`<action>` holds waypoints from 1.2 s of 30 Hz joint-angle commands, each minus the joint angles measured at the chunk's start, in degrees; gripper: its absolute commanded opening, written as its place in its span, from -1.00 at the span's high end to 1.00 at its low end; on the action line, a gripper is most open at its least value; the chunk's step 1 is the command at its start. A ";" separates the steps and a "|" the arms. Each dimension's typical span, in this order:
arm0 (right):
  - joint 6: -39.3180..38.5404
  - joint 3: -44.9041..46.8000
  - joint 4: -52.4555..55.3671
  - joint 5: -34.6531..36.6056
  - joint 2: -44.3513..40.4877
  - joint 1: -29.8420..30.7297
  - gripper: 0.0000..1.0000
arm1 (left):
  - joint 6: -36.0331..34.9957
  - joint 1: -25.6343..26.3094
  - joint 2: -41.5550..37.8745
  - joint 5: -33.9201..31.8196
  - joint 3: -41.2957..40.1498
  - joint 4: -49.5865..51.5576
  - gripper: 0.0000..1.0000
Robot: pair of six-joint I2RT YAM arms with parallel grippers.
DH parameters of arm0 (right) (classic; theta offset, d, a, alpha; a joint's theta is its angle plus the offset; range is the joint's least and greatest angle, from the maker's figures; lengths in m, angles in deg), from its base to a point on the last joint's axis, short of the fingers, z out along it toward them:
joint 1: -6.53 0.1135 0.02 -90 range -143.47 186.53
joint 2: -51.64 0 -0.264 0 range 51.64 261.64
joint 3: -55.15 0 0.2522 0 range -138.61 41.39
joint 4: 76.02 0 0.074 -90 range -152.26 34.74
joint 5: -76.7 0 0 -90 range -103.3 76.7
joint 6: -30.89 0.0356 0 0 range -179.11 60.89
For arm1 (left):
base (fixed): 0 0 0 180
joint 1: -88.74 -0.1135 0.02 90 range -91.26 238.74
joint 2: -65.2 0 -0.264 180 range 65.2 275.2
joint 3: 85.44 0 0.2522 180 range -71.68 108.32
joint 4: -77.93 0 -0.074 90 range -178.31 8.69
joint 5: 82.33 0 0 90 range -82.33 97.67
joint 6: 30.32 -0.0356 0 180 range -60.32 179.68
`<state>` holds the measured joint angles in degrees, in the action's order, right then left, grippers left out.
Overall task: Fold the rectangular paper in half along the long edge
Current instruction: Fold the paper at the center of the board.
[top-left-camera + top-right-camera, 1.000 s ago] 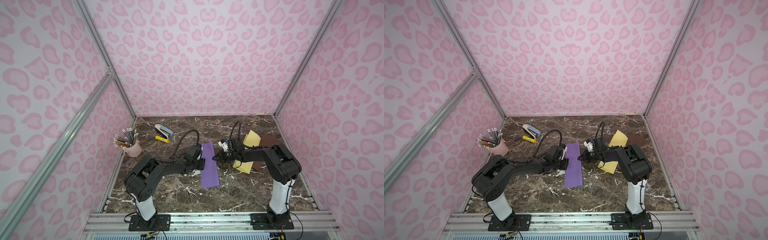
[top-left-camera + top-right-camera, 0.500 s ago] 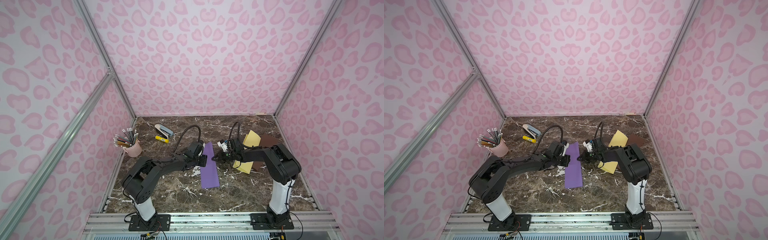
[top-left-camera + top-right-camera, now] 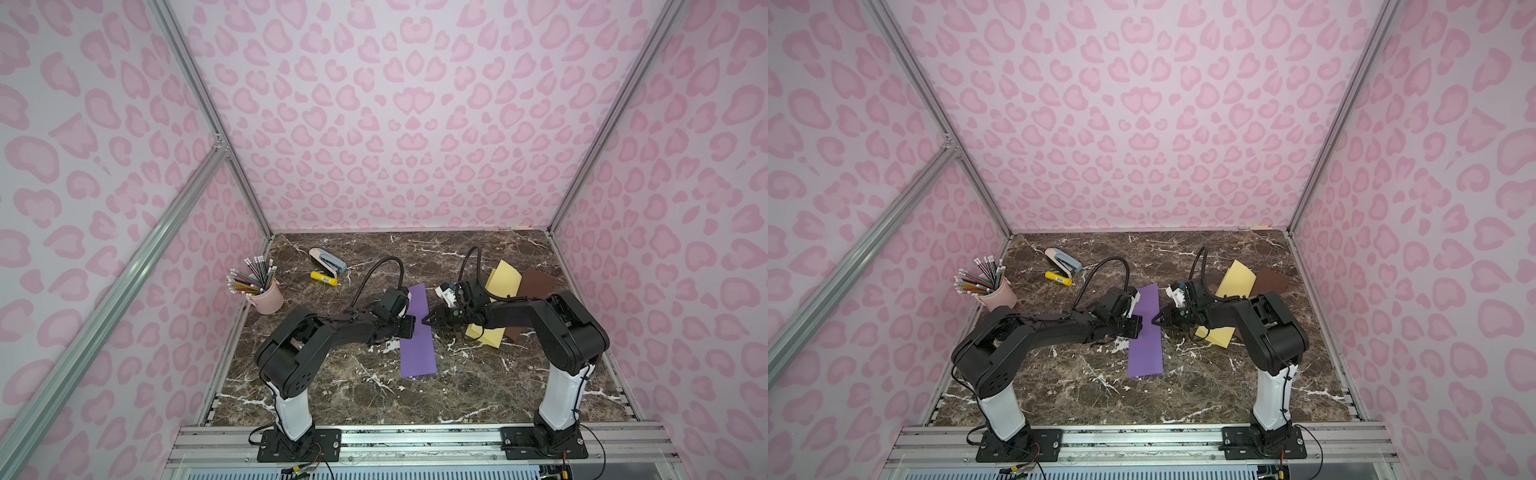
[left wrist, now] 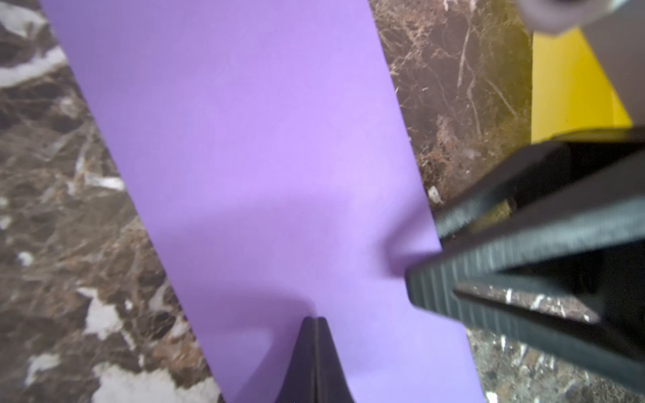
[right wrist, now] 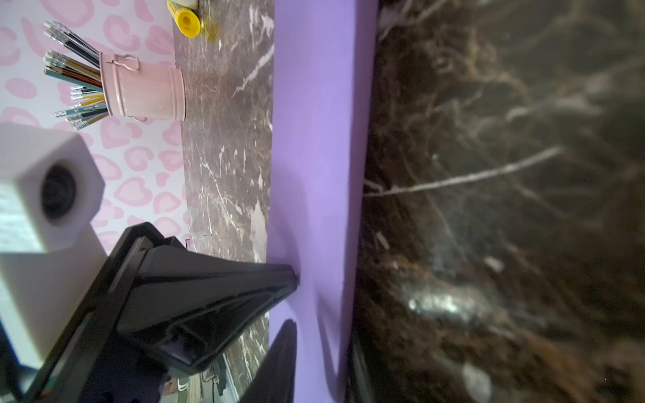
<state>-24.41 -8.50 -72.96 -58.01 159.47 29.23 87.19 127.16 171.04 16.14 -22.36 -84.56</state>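
Two grippers meet at purple paper (image 3: 417, 353), a narrow strip lying flat on the table (image 3: 353, 386) | left gripper (image 4: 316, 343): jaws together, tip pressing paper | right gripper (image 3: 427, 321): jaws slightly parted around its edge | advice: press firmly, sweep along crease.

Both top views look down from high onto the brown marble tabletop (image 3: 353, 395); both wrist cameras, close in, share the purple paper strip (image 4: 261, 139).
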 commanded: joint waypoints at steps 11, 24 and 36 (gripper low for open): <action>1.24 3.29 -3.27 0.23 -2.23 1.29 1.00 | 0.68 0.08 1.30 -1.80 -1.00 1.47 0.92; 4.57 8.36 -3.79 3.35 -6.99 4.03 0.27 | 0.88 0.08 1.10 -2.07 -1.38 1.36 0.92; 8.98 11.78 -6.36 6.41 -8.76 6.75 0.99 | 0.79 0.08 1.11 -2.01 -0.89 1.68 0.92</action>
<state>-16.04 3.28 -77.68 -52.98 151.32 35.79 87.83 127.27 171.70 16.01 -23.10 -88.10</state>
